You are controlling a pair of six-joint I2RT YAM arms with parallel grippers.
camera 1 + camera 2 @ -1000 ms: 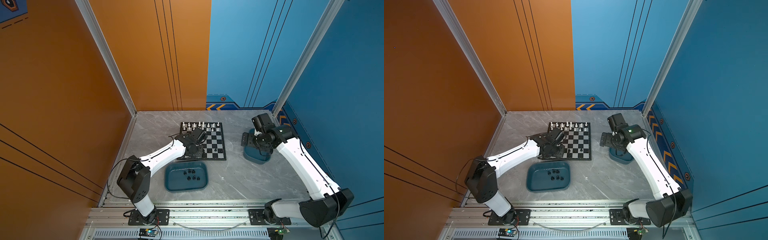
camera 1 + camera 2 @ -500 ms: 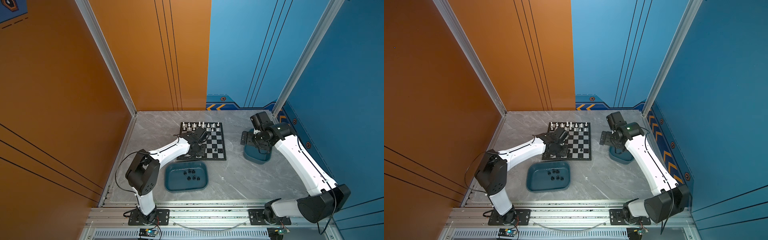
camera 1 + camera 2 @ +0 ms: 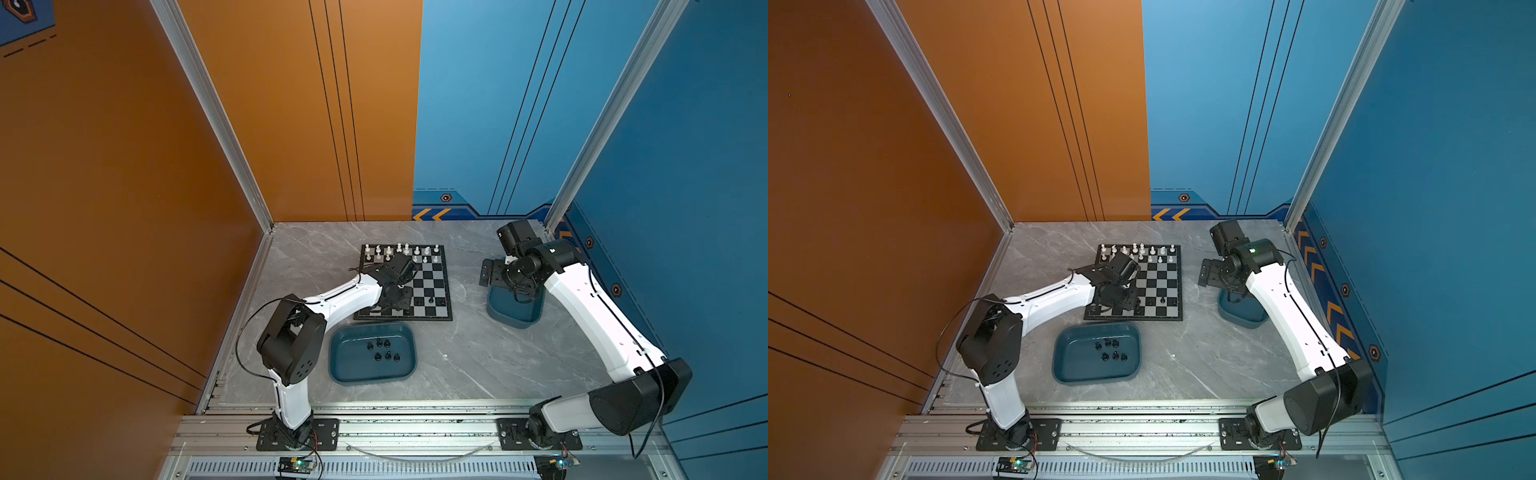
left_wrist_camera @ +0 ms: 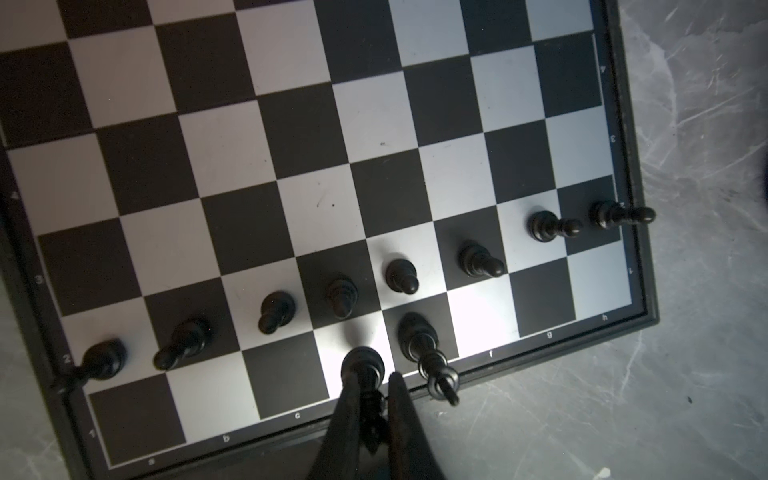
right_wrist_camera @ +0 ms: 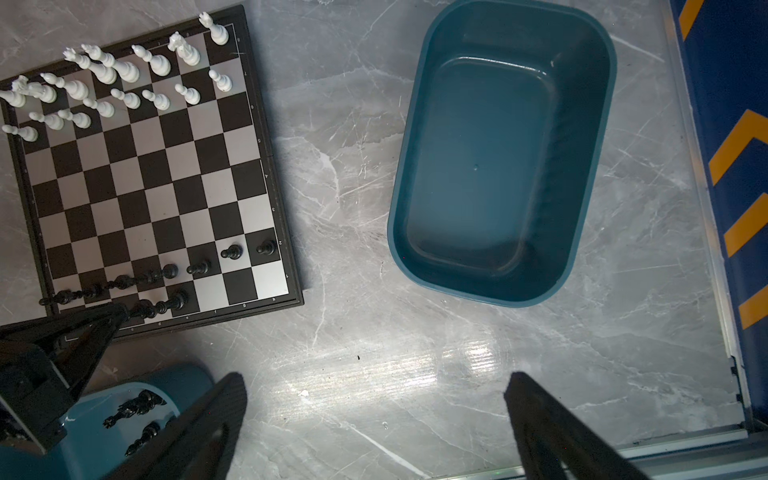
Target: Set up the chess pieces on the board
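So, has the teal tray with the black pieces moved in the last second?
No. The teal tray lies where it was, close to the near edge of the board.

Two teal trays point(image 3: 349, 368) point(image 3: 515, 313) rest apart — on marbled grey tabletop point(image 3: 469, 361).

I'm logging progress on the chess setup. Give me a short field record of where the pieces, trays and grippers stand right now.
board: black and silver chequered
white pieces: standing on the two far rows
black pawns: eight in a line, second row from the near edge
left gripper: shut on a tall black piece at a light edge-row square, beside the cross-topped piece; seated or not, unclear
near tray: holds six black pieces
right tray: no pieces in it
right gripper: open, holding nothing
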